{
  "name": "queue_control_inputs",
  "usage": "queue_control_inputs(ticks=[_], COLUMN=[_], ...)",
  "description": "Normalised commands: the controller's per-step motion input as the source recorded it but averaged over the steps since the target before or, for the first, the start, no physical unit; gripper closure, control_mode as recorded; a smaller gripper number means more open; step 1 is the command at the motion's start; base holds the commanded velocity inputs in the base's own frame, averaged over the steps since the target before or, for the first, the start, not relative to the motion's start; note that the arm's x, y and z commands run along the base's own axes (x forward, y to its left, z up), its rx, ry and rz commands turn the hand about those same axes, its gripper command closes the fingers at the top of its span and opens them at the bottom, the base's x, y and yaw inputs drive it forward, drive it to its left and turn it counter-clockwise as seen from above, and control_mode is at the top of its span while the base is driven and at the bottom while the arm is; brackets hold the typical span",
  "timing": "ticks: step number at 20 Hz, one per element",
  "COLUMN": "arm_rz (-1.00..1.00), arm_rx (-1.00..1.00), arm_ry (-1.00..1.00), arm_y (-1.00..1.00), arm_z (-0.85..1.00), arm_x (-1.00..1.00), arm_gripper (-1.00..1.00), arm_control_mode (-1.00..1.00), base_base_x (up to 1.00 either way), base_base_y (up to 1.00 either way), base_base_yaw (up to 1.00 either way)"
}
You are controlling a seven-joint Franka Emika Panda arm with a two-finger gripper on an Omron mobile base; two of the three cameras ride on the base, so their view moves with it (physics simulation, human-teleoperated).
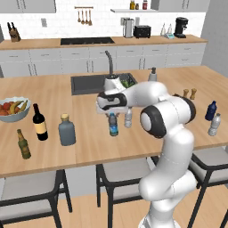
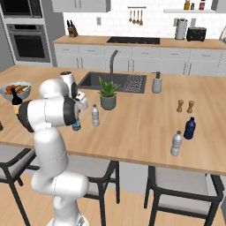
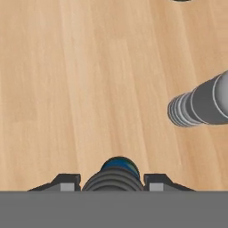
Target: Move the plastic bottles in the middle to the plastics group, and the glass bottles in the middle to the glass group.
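My gripper (image 1: pixel 113 114) reaches straight down over the clear plastic bottle with a blue label (image 1: pixel 114 125) in the middle of the wooden island. In the hand view the bottle's dark cap (image 3: pixel 118 171) fills the gap between my two fingertips, which press on both sides. The pale plastic bottle (image 1: pixel 128 118) stands just to its right, also seen as (image 3: pixel 200 104). The squat grey-blue glass bottle (image 1: pixel 67 130) stands to the left. The glass group, a wine bottle (image 1: pixel 39 122) and a beer bottle (image 1: pixel 23 144), is at far left. The plastics group, a dark-blue bottle (image 1: pixel 211 111) and a silvery bottle (image 1: pixel 214 124), is at far right.
A sink (image 1: pixel 89 83) with a tap lies behind the arm, with a potted plant (image 2: pixel 107 95) beside it. A fruit bowl (image 1: pixel 13 109) is at far left. Two shakers (image 1: pixel 189 93) and a grey soap dispenser (image 1: pixel 152 74) stand toward the right. Stools line the island's near edge.
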Motion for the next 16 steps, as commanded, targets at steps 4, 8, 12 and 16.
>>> queue_control_inputs(ticks=[4, 8, 12, 16], arm_rz=[-0.08, -0.02, -0.01, -0.08], arm_rx=[0.02, 0.01, 0.0, 0.0], arm_ry=[0.0, 0.0, 0.0, 0.0], arm_y=[-0.46, -0.71, -0.91, -1.0], arm_z=[0.13, 0.17, 0.08, 0.13], arm_x=[-0.71, -0.83, -0.66, -0.33], arm_gripper=[1.0, 1.0, 1.0, 1.0], arm_control_mode=[-1.0, -1.0, -1.0, -1.0], base_base_x=[0.0, 0.0, 0.0, 0.0], base_base_y=[0.0, 0.0, 0.0, 0.0], base_base_yaw=[0.0, 0.0, 0.0, 0.0])
